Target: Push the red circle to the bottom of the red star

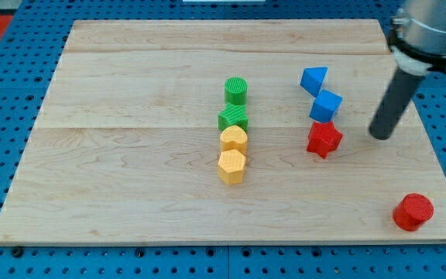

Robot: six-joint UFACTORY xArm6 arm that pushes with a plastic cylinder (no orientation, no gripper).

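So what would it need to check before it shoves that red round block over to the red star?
1. Red circle in view, near the board's bottom right corner: ok.
2. Red star in view, touching the blue cube above it: ok.
3. Spot below the star free of blocks: ok.
4. My tip behind the circle for the push: not ok; it sits right of the star, above the circle.
5. Yellow and green blocks off the path: ok.
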